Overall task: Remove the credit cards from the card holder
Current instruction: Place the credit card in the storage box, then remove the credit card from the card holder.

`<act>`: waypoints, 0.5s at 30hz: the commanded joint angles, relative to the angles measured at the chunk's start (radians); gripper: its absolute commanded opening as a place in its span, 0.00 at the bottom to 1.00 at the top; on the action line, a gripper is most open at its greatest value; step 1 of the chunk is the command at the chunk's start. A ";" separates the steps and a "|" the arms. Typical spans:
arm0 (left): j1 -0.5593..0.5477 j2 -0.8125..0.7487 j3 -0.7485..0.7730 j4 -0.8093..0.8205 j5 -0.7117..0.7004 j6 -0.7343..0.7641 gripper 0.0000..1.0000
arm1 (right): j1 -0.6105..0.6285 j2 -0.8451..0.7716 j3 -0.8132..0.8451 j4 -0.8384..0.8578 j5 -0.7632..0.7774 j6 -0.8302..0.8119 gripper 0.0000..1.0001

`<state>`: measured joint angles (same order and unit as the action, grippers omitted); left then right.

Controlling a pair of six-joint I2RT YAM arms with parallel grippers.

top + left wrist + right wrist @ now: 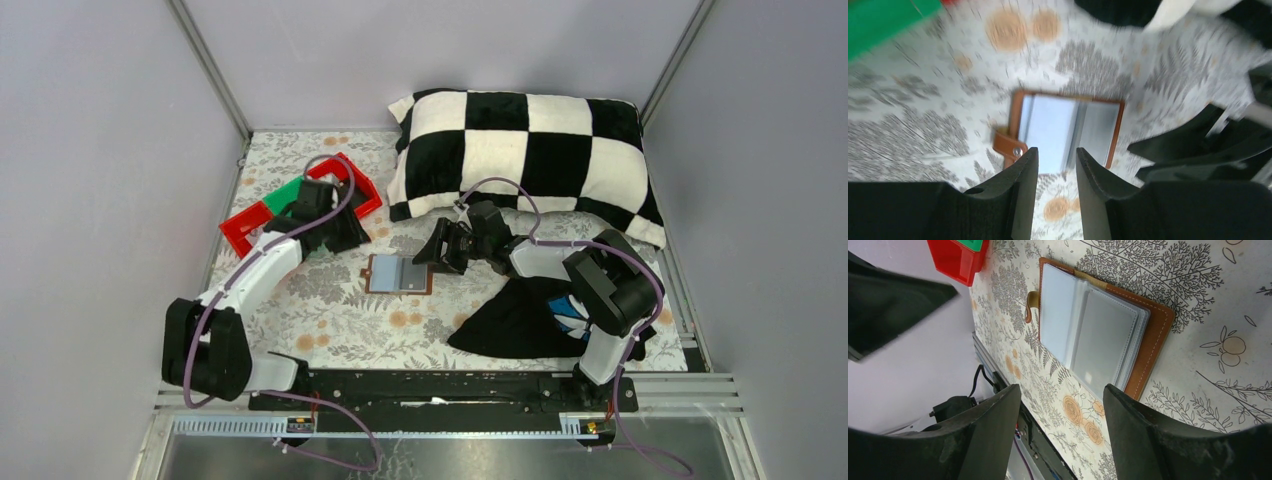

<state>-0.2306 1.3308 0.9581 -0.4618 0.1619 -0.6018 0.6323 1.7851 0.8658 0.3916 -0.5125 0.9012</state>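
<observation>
The card holder (400, 273) lies open and flat on the flowered cloth, brown rim and strap, grey-blue pocket panels up. It also shows in the left wrist view (1068, 127) and the right wrist view (1098, 325). No separate credit card shows; I cannot tell whether any sit in the pockets. My left gripper (345, 238) hovers just left of the holder, its jaws a little apart and empty (1057, 156). My right gripper (440, 252) sits at the holder's right edge, wide open and empty (1063, 392).
Two red trays (245, 230) and a green tray (285, 195) lie at the back left, under the left arm. A black-and-white checked pillow (520, 150) fills the back right. A black cloth (520, 315) lies at the front right, by the right arm.
</observation>
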 commanded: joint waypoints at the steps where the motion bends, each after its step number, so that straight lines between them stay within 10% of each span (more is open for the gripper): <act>1: -0.080 0.013 -0.073 0.055 0.053 -0.054 0.38 | 0.006 0.017 0.024 0.001 0.026 -0.008 0.69; 15: -0.101 0.195 -0.172 0.181 0.083 -0.066 0.38 | 0.009 0.062 0.006 0.061 -0.002 0.013 0.69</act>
<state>-0.3336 1.5013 0.8009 -0.3462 0.2398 -0.6636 0.6323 1.8431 0.8661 0.4019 -0.5091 0.9066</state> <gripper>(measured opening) 0.379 0.687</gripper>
